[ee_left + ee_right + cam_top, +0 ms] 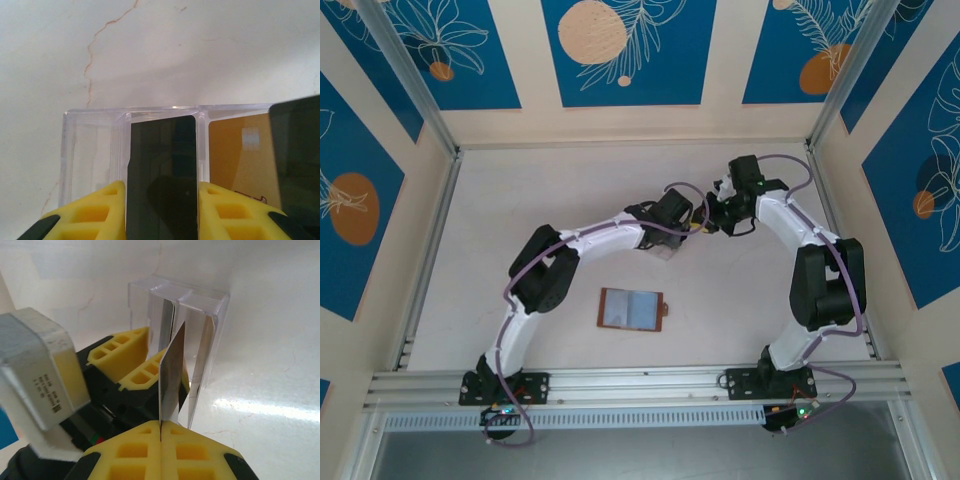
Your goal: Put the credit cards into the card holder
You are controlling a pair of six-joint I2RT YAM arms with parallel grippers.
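Note:
The card holder (632, 308), a brown wallet, lies open and flat on the table in front of both arms, pale blue inside up. A black credit card (162, 170) stands in the middle slot of a clear plastic stand (92, 150). My left gripper (162, 186) is part open over it, yellow fingers holding nothing. A deep gold card (240, 155) stands in the slot to the right. My right gripper (161, 425) is shut on a dark glossy card (170, 375), held upright beside the stand (200, 305). Both grippers meet mid-table (695, 222).
The stand's left slot (90, 160) holds nothing. The left gripper's fingers (122, 347) sit close beside the right gripper's card. Low pale walls and metal rails (630, 385) ring the white table.

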